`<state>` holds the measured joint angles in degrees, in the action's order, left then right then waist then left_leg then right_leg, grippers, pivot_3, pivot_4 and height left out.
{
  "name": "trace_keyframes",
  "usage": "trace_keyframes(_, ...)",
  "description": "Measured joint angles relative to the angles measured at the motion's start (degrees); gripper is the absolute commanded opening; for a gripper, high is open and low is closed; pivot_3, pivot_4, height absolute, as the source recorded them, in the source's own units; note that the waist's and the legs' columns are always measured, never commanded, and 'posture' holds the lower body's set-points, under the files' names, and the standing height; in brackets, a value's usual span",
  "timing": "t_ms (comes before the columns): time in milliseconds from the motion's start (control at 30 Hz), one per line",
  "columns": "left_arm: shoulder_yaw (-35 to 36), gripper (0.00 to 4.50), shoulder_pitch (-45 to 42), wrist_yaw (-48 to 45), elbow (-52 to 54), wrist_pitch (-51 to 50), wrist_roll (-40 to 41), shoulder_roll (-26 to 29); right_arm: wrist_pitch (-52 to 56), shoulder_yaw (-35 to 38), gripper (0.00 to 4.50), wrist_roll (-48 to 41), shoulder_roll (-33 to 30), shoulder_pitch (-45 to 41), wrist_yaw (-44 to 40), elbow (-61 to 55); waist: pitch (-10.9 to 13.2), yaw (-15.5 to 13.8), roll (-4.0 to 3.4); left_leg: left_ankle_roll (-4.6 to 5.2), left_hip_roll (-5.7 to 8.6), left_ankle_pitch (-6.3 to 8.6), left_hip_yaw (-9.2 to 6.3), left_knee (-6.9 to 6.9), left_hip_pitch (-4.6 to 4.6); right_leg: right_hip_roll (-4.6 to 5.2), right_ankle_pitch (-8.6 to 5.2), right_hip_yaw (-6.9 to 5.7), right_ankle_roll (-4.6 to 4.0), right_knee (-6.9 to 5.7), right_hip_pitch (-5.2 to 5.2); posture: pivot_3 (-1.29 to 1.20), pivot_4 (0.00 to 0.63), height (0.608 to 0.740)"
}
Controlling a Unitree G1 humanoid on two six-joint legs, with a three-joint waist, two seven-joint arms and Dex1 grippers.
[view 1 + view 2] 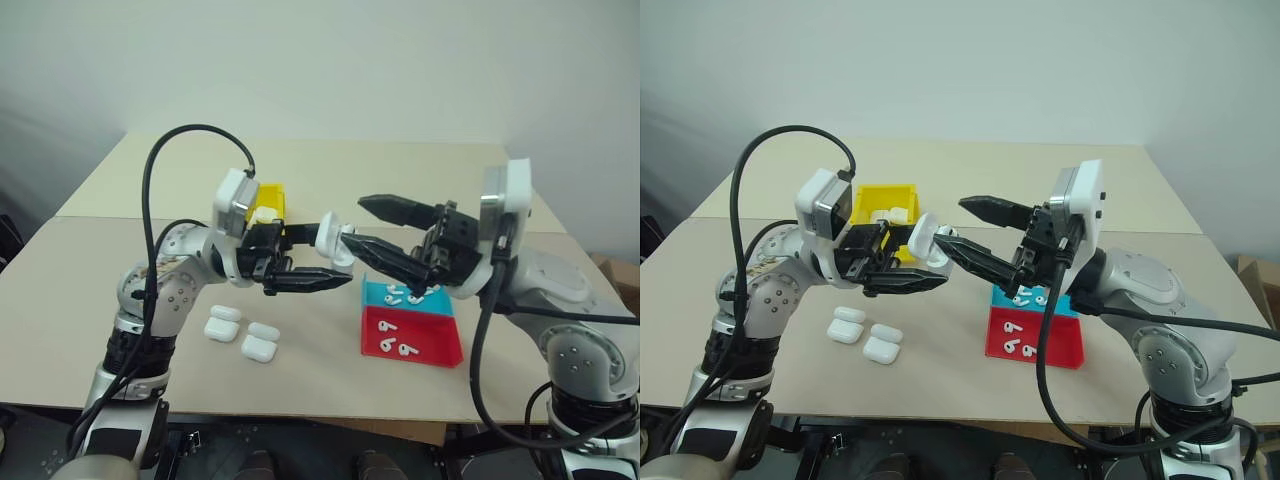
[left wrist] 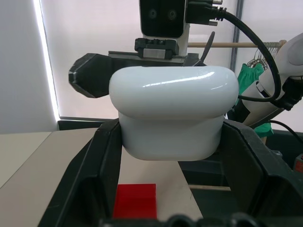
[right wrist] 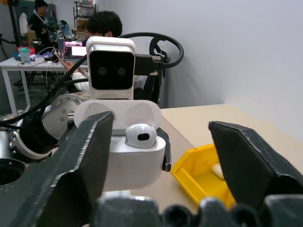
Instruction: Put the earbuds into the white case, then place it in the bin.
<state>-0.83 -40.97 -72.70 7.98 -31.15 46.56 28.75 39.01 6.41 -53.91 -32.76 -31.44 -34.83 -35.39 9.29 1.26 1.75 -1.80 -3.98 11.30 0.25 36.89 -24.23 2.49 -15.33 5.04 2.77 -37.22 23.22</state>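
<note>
White case (image 3: 135, 161), unlabelled, lid open, gripped in left tool (image 1: 925, 262).

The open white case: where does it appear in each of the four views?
Left eye view: white case, centre, in left tool.
Right eye view: centre.
Left wrist view: centre.
Right wrist view: left of centre.
Shared landmark: yellow bin.

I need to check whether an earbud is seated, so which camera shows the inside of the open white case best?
The right wrist view: the white case faces it with its lid up and one earbud sitting in a slot. The left wrist view shows its closed back between the left gripper fingers. The eye views show it small, side-on.
</note>
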Motion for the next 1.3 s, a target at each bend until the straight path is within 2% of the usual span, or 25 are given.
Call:
trace_keyframes(133, 0.59, 2.77, -0.01, -0.08, 0.01, 0.56, 0.01, -0.01, 0.09, 0.92, 4.15, -0.30, -2.03, -1.97, -0.35, 2.47, 0.00, -0.17, 0.00, 0.00, 0.01, 0.00, 0.01, 0.01, 0.00, 0.02, 0.00, 0.00, 0.00, 0.01, -0.02, 0.00, 0.150, 0.740)
trace_keyframes(267, 1.63, 2.77, 0.12, -0.55, 0.02, 0.86, 0.01, 0.83, 0.00, 1.14, 4.15, 5.90, -14.61, -4.34, -7.34, 9.78, 0.02, -0.58, -0.02, 0.01, 0.02, 0.00, 0.02, 0.01, -0.01, 0.03, 0.00, -0.02, 0.00, 0.08, -0.03, 0.00, 0.150, 0.740)
trace_keyframes(367, 1.99, 2.77, 0.89, -0.63, 0.18, 0.94, 0.01, 1.07, -1.85, -5.98, 4.15, 15.83, -24.88, -7.29, -16.72, 17.79, 0.03, -0.48, -0.05, 0.03, 0.01, 0.02, 0.05, 0.00, 0.01, 0.03, -0.01, 0.00, -0.01, 0.12, -0.02, 0.00, 0.150, 0.740)
trace_keyframes(433, 1.97, 2.77, 1.33, -0.52, 0.31, 0.95, 0.00, 1.04, -4.23, -12.60, 3.78, 23.17, -27.71, -9.72, -22.18, 23.12, 0.04, -0.07, -0.05, 0.03, 0.00, 0.02, 0.07, 0.01, 0.03, 0.02, -0.01, 0.02, -0.02, 0.10, 0.02, 0.00, 0.150, 0.740)
trace_keyframes(533, 2.09, 2.77, 1.83, -0.34, 1.22, 0.95, 0.01, 1.05, -11.17, -22.28, 2.89, 33.18, -27.32, -14.59, -32.01, 32.40, 0.09, 0.71, -0.13, 0.03, 0.01, 0.01, 0.07, 0.00, 0.02, 0.02, -0.01, 0.03, -0.01, 0.07, 0.03, 0.00, 0.150, 0.740)
trace_keyframes(733, 2.48, 2.77, 2.91, 0.71, 2.32, 0.95, 0.02, 1.52, -32.82, -31.57, 2.89, 47.31, -21.93, -22.77, -46.06, 50.04, 0.14, 1.17, -0.18, 0.02, 0.01, 0.01, 0.06, 0.01, -0.01, 0.03, -0.01, 0.01, -0.01, 0.09, 0.03, 0.00, 0.150, 0.740)
trace_keyframes(833, 3.02, 2.77, 3.67, 1.80, 3.75, 0.94, 0.06, 1.91, -45.22, -34.87, 2.89, 54.24, -18.10, -26.49, -48.87, 60.80, 0.14, 1.22, -0.18, 0.02, 0.01, 0.01, 0.06, 0.01, 0.02, 0.03, -0.01, 0.01, -0.01, 0.07, 0.02, 0.00, 0.150, 0.740)
trace_keyframes(1067, 3.71, 2.77, 5.38, 3.97, 6.54, 0.66, 0.80, 2.39, -63.06, -38.06, 2.89, 66.17, -9.98, -30.46, -44.40, 80.19, 0.16, 1.14, -0.21, -0.01, 0.01, -0.01, 0.06, 0.02, 0.03, 0.04, 0.00, 0.01, -0.03, 0.03, 0.02, 0.00, 0.150, 0.740)
trace_keyframes(1300, 4.32, 2.77, 5.45, 4.69, 7.42, 0.00, 1.53, 3.23, -69.27, -38.30, 2.89, 71.26, -6.75, -32.63, -42.41, 88.68, 0.17, 1.19, -0.21, -0.03, 0.01, -0.02, 0.06, 0.01, 0.05, 0.04, 0.00, 0.01, -0.03, 0.01, 0.00, 0.00, 0.150, 0.740)
